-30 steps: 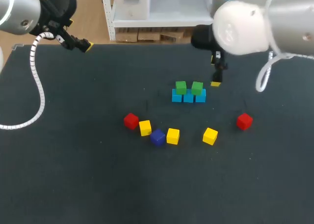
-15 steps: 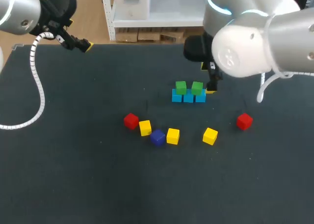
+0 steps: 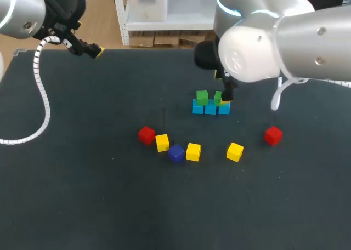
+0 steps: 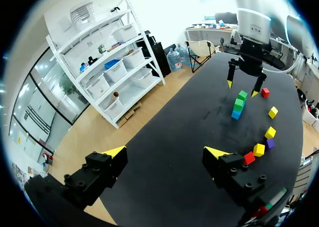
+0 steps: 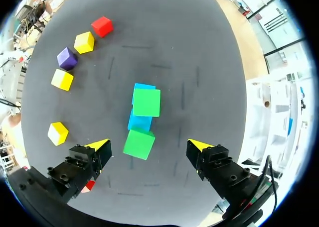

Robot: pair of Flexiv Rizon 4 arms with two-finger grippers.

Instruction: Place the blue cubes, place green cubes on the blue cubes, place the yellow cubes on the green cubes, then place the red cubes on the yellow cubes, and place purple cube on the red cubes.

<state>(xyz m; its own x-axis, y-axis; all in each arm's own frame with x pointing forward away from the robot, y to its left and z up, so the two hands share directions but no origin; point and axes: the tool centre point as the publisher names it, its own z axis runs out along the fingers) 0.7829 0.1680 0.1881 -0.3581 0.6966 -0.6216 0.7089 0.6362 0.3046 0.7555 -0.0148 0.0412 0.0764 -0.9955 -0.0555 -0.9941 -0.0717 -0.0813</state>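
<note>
green cubes (image 5: 146, 102) top blue cubes (image 5: 140, 121) under spread right jaws.

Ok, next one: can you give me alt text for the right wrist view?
The open right gripper hangs over a row of blue cubes carrying two green cubes, the nearer one between its fingers, untouched. Off to one side on the dark table lie three yellow cubes, a purple cube and a red cube.

Right arm (image 3: 263, 41) over green cubes (image 3: 202, 97); yellow cubes (image 3: 193, 151) unobstructed.
</note>
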